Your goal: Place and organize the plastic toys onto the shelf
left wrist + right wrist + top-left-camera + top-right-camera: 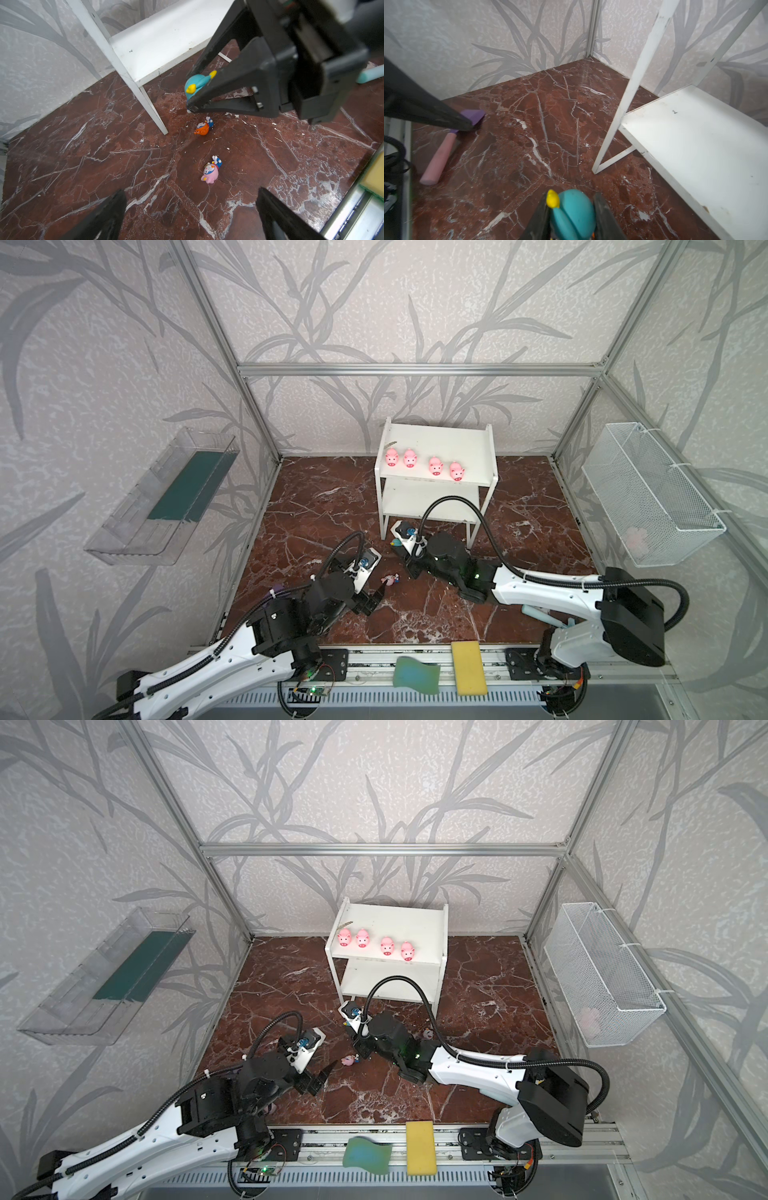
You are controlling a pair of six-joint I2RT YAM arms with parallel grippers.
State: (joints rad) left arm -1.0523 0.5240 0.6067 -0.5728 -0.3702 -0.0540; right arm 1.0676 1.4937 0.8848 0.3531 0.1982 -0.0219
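Observation:
Several pink pigs [410, 458] stand in a row on the top board of the white shelf [436, 439]. My right gripper [571, 197] is shut on a teal figurine [573, 214] with yellow tips, high over the floor near the shelf's front left leg; the left wrist view also shows this figurine [195, 83]. An orange figurine [202, 127] and a pink figurine [210, 173] lie on the marble floor. My left gripper [190, 218] is open and empty, high above the floor.
A clear wall tray [166, 497] hangs on the left and a wire basket [652, 497] on the right. Yellow sponge [468, 668] and green sponge [415, 674] lie on the front rail. A pink-handled purple shovel [440, 158] lies on the floor at left.

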